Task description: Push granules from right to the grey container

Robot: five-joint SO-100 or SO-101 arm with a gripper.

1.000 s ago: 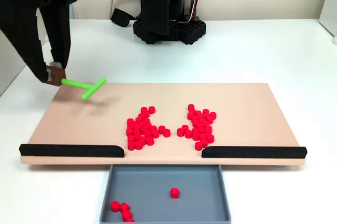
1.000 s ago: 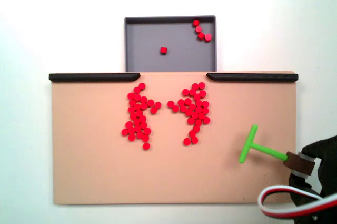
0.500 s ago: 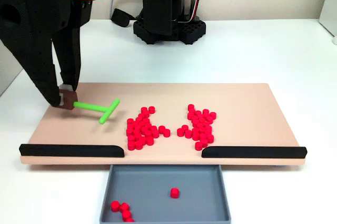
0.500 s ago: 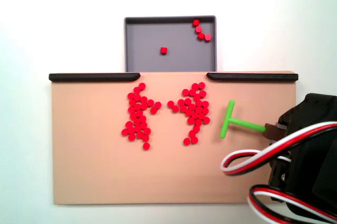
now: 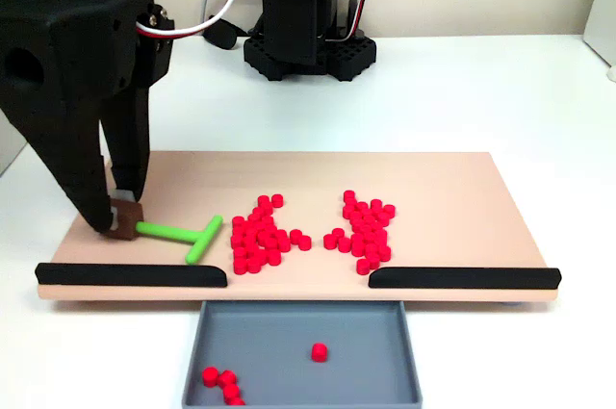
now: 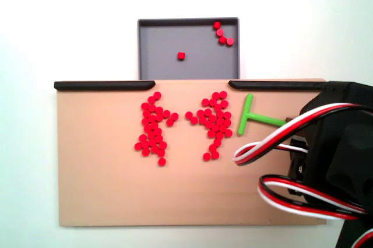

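White tabletop, peach board. Gripper clamps the green T-stick by its stem. Crossbar lies just beside the nearer cluster of granules, grey container lying beyond the gap between 2 black strips.

We have a fixed view low at the grey container end, facing the arm base; another looks straight down. In both fixed views we share the peach board.
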